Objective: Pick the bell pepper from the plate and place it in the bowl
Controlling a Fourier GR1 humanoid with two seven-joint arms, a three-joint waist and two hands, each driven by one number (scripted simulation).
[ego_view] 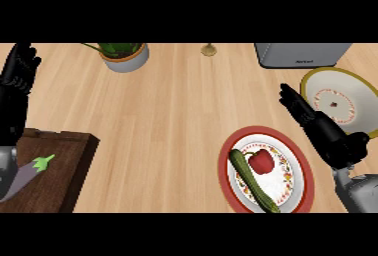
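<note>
While the pepper (pixel 259 161) sits on the plate (pixel 298 186), the right hand (pixel 319 129) hovers just up and right of it, fingers straight and open, holding nothing, not touching the pepper. Red pepper lies on the plate's white centre, green stem at its top, touching or right beside a cucumber (pixel 253 181) that runs diagonally along its left side. Plate has a red rim and sits below-left of the right hand's palm; the grey forearm enters from the lower right corner. Bowl (pixel 356 95), yellow-rimmed with a white inside, lies just right of the right hand's fingertips, partly cut by the edge; the fingers overlap its left rim in view, contact unclear. Grey appliance (pixel 303 54) stands above the bowl, well beyond the fingertips. Left hand (pixel 15 92) shows at the left edge, fingers up and open, resting, holding nothing. Below it a dark cutting board (pixel 63 172) carries an eggplant (pixel 28 174), which lies just right of the left forearm. Potted plant (pixel 124 54) stands at the top, right of the left hand's fingertips. Small gold object (pixel 209 49) at top centre, too small to tell. Counter (pixel 170 115) is light wood.
</note>
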